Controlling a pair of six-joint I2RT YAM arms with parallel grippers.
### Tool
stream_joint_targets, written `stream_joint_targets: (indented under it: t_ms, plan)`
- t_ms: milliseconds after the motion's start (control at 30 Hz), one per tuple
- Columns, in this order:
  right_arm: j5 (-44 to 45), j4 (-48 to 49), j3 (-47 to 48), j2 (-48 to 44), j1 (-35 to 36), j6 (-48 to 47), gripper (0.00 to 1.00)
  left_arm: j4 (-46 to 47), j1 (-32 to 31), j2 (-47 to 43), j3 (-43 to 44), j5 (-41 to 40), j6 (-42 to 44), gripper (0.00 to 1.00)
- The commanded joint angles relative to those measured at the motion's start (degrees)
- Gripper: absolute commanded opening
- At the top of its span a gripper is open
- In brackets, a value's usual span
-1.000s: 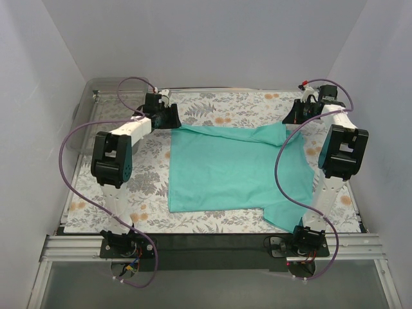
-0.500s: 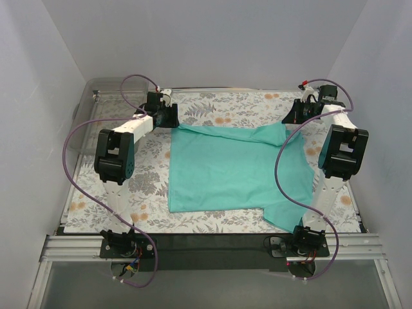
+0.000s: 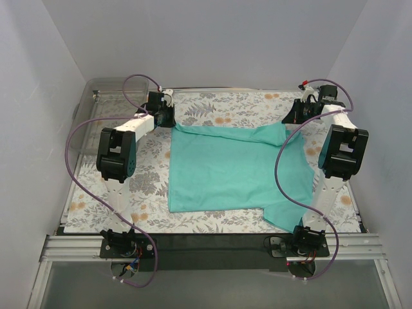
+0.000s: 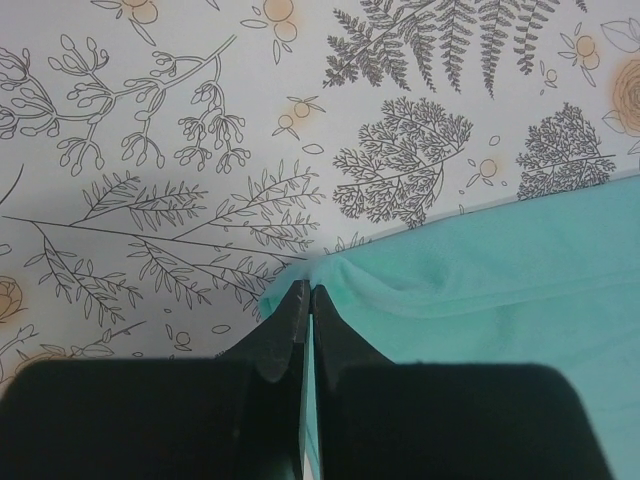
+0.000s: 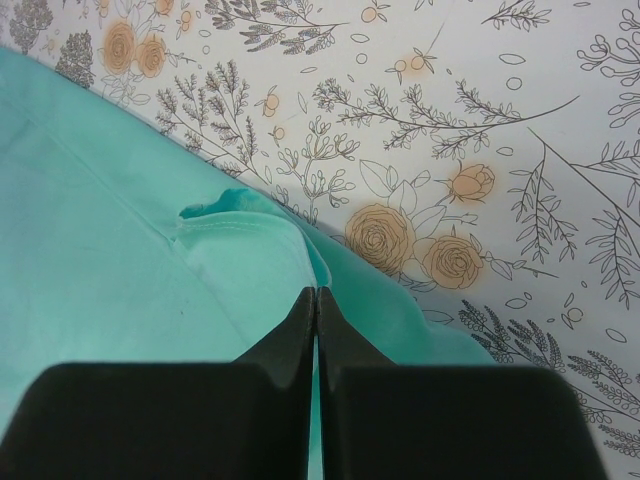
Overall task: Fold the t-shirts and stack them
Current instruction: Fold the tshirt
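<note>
A teal-green t-shirt (image 3: 232, 170) lies spread on the floral table cloth, partly folded, with one sleeve trailing toward the near right. My left gripper (image 3: 171, 118) is at the shirt's far left corner, and in the left wrist view this left gripper (image 4: 306, 292) is shut on a pinch of the t-shirt (image 4: 480, 280) edge. My right gripper (image 3: 288, 120) sits at the far right corner. Seen from its wrist, the right gripper (image 5: 316, 293) is shut on a fold of the t-shirt (image 5: 110, 250) hem.
A clear plastic bin (image 3: 96, 112) stands at the far left, behind the left arm. The floral cloth (image 3: 232, 106) covers the table out to its black near edge (image 3: 206, 241). White walls close in on three sides.
The left gripper has closed on the shirt's far left corner, having stood open there a moment ago, and the left arm shifted slightly. The right arm and the shirt have not moved.
</note>
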Motion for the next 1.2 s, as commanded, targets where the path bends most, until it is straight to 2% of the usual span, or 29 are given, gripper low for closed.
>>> stream_joint_targets:
  t_ms: [0, 267, 400, 600, 733, 900, 1033, 1167]
  plan:
    - [-1.2, 1.5, -0.8, -3.6, 0.2, -0.9, 0.01, 1.2, 0.3, -2.8, 0.7, 1.2, 0.3, 0.00]
    - [-2.7, 1.6, -4.4, -10.5, -1.5, -3.6, 0.01, 7.8, 0.4, -14.0, -7.1, -0.6, -2.1, 0.00]
    - [-3.3, 1.5, -9.0, -18.3, -2.1, -5.6, 0.01, 10.7, 0.7, -23.8, -14.4, 0.5, -4.5, 0.00]
    - [-4.6, 1.4, -15.9, -30.7, -2.4, -8.8, 0.01, 11.6, 1.1, -33.8, -20.2, 2.5, -6.6, 0.00]
    - [-5.3, 0.9, -17.3, -38.9, -2.5, -10.6, 0.01, 11.3, 1.5, -40.9, -22.4, 2.7, -7.9, 0.00]
    - [-6.0, -0.9, -14.7, -48.6, -3.0, -12.0, 0.01, 9.6, 2.0, -49.1, -21.4, 2.1, -9.2, 0.00]
    - [-6.1, -1.8, -8.9, -53.8, -3.3, -12.2, 0.01, 8.9, 2.1, -54.7, -18.7, 1.0, -10.3, 0.00]
    - [-3.6, -1.8, 1.3, -57.4, -3.6, -10.2, 0.01, 10.3, 2.1, -61.4, -14.1, 0.3, -12.9, 0.00]
